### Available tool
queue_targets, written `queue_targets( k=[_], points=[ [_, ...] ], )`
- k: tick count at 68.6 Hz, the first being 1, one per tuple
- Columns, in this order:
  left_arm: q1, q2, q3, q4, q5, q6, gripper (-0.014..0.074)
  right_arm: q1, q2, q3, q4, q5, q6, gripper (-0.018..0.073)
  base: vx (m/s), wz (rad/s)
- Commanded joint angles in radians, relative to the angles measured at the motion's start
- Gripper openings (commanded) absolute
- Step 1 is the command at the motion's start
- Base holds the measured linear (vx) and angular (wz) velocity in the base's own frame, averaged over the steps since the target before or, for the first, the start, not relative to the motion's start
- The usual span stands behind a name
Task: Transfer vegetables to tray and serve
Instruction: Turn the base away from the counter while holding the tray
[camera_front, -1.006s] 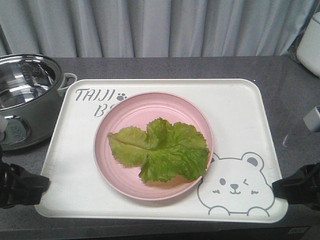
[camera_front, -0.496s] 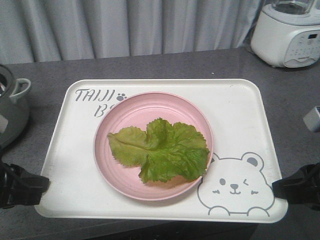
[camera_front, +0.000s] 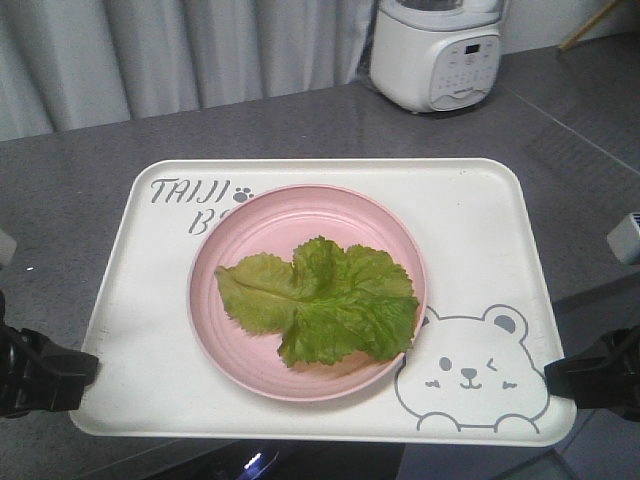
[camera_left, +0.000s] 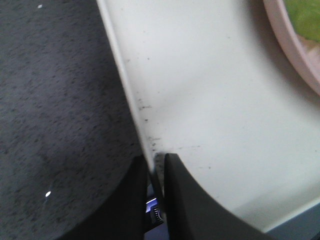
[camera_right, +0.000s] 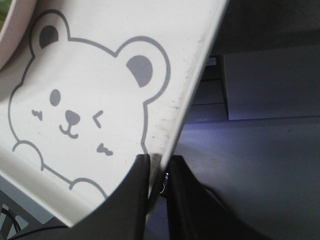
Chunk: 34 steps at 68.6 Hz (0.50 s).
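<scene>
Grey countertop (camera_front: 60, 200) under tray (camera_front: 480, 210); pale curtain (camera_front: 150, 50) behind; white appliance (camera_front: 437, 50) rear.

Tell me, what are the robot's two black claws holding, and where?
Both hold the large cream-white rectangular plastic tray: the left gripper pinches its left rim near the front corner, the right gripper its right rim beside the bear drawing.
</scene>
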Motion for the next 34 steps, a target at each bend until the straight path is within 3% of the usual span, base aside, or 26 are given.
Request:
queue_targets(
  k=[1, 34],
  points=[
    [-0.005, -0.015, -0.029, -0.051, -0.057, 0.031, -0.0006, 0.005, -0.013, -0.029, 0.071, 0.018, -0.056, -0.0001, -0.03, -0.50],
    [-0.005, -0.015, -0.029, -0.051, -0.057, 0.031, -0.0006, 0.005, -0.013, -0.029, 0.072, 0.018, -0.056, -0.0001, -0.03, -0.46]
  ],
)
